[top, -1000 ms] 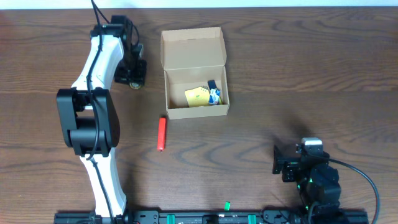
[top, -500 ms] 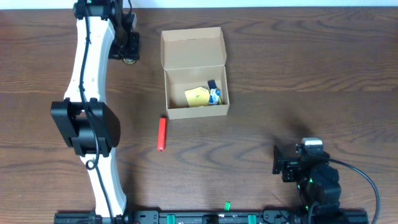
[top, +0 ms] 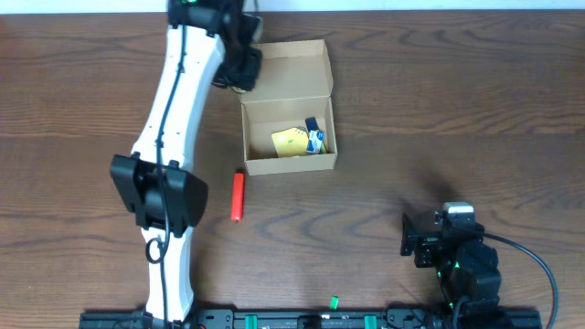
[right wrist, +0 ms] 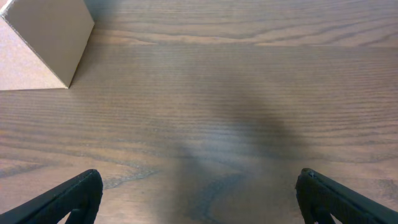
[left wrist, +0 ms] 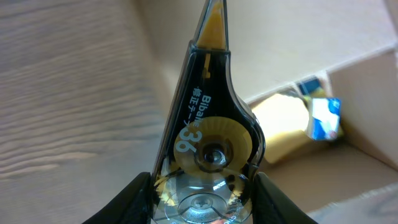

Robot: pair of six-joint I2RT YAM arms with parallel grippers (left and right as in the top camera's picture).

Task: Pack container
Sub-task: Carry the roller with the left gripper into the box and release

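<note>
The tan cardboard box [top: 322, 119] stands open at the table's back centre, its flap lid [top: 283, 71] folded back. Inside lie a yellow sticky-note pad [top: 291, 142] and a small blue item [top: 315, 139]; both also show in the left wrist view [left wrist: 280, 124]. My left gripper [top: 239, 66] is shut on a black and clear correction tape dispenser [left wrist: 208, 130] and holds it over the lid's left edge. A red marker [top: 238, 196] lies on the table in front of the box. My right gripper [right wrist: 199, 193] is open and empty near the front right.
The right wrist view shows a corner of the box [right wrist: 43, 43] at the upper left and bare wood table ahead. The left arm [top: 169, 137] stretches from the front edge to the back, left of the box and marker.
My left gripper has moved from left of the box toward the back, then right, with the correction tape, to the lid's left edge. The right arm has not moved.
</note>
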